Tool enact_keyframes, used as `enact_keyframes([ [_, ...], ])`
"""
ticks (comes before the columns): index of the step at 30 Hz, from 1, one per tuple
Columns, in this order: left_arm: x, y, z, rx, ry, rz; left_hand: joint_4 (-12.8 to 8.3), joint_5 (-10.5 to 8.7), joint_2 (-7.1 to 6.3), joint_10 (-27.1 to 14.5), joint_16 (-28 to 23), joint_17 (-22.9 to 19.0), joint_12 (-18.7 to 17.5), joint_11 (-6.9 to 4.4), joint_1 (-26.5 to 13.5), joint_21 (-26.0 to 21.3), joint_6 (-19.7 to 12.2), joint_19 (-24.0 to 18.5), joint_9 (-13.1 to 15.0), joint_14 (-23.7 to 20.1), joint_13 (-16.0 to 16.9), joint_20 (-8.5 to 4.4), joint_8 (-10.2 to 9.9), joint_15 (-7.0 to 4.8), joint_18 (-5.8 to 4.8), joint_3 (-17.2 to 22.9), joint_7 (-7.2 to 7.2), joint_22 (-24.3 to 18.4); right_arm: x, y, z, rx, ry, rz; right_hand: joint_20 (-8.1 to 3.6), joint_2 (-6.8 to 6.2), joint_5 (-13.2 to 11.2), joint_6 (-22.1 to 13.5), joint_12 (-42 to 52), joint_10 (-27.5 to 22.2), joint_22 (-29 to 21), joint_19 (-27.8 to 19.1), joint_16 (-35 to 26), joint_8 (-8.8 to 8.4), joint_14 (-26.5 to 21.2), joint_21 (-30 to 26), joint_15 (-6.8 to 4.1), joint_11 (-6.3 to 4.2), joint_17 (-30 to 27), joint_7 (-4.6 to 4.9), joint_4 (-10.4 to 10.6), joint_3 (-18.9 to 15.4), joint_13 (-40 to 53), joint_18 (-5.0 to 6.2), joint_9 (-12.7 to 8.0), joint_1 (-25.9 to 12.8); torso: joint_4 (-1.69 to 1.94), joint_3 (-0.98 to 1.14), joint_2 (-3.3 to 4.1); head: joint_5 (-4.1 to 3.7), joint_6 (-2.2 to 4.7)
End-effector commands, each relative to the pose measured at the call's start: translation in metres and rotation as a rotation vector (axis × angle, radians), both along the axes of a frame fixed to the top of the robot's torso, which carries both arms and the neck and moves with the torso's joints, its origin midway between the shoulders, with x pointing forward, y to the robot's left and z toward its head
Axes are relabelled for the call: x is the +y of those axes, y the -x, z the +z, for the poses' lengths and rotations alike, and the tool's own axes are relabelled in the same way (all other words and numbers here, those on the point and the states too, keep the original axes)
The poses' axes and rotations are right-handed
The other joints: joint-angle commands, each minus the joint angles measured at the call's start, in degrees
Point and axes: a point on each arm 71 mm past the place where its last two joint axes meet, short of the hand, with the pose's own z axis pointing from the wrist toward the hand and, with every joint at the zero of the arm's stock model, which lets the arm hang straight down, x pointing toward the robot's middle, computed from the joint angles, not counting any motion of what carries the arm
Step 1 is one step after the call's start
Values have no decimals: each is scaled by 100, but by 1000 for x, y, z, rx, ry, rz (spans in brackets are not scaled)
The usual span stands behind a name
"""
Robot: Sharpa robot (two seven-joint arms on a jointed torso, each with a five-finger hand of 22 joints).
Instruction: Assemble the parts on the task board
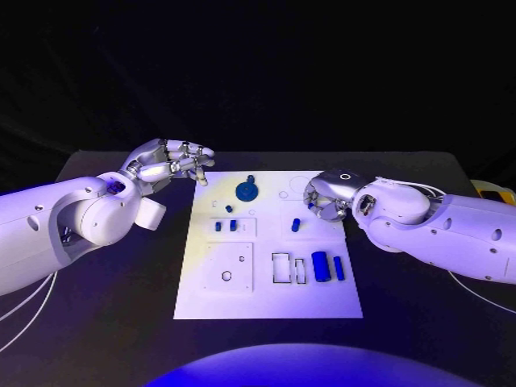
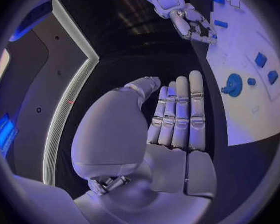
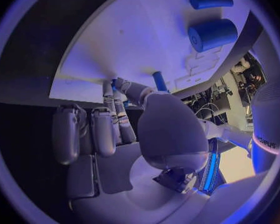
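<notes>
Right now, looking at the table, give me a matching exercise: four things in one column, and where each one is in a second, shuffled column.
Things:
1. left hand
2. right hand
3. round blue part
4. large blue cylinder

Places:
A. lying on the task board, near side, right of the middle
B. over the board's right edge, fingers curled above it
C. off the board, beside its far left corner
D. on the far part of the board, near the middle

Pairs: 1-C, 2-B, 3-D, 4-A

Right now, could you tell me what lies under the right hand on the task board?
The right hand hovers over the task board's far right part. A small blue peg shows beside its fingers; anything beneath the palm is covered.
</notes>
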Motion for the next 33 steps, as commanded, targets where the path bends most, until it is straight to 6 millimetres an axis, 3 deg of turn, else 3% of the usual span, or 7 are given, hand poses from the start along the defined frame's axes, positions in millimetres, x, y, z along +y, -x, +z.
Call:
enact_keyframes([
  [1, -2, 1, 0, 6, 13, -18, -17, 0, 17, -36, -26, 7, -30, 7, 58, -33, -14, 6, -7, -13, -6, 23, -24, 20, 9, -15, 30, -9, -2, 2, -6, 19, 34, -6, 11, -47, 12, -46, -44, -38, 827, 156, -1, -25, 261, -37, 17, 6, -9, -5, -11, -16, -8, -76, -2, 0, 2, -1, 2, 0, 1],
  [11, -1, 0, 0, 10, 10, -18, -22, 0, 19, -57, -33, 12, -47, 18, 63, -39, -29, -6, -10, -28, -8, 30, -41, 28, 8, -22, 42, -9, -2, 3, -7, 28, 28, -5, 24, -72, 16, -80, -69, -65, 825, 150, -7, -51, 256, -46, 33, 23, -18, 13, -28, -6, -17, -75, -13, -2, 5, -2, 3, -8, -4],
  [16, -1, 0, 0, 11, 10, -18, -24, 1, 24, -61, -34, 14, -51, 21, 67, -40, -33, -9, -11, -31, -9, 31, -46, 30, 8, -22, 45, -9, -1, 2, -6, 24, 14, -8, 24, 35, 15, 49, -15, 68, 871, 177, 42, 7, 276, 26, 13, -13, 58, -21, -38, 51, 7, -87, 15, 50, 3, -3, 1, -6, -2],
  [33, -2, 0, 0, 15, 9, -20, -38, 4, 46, -66, -37, 19, -59, 25, 92, -40, -29, -18, -10, -43, -7, 35, -54, 34, 9, -18, 50, -5, -1, 1, -5, 19, -32, -37, -9, 21, -45, 157, -5, 172, 936, 222, 72, 54, 290, 128, -29, -68, 105, -95, 207, -161, 25, -109, 59, -289, 3, -3, 1, -6, -10],
])
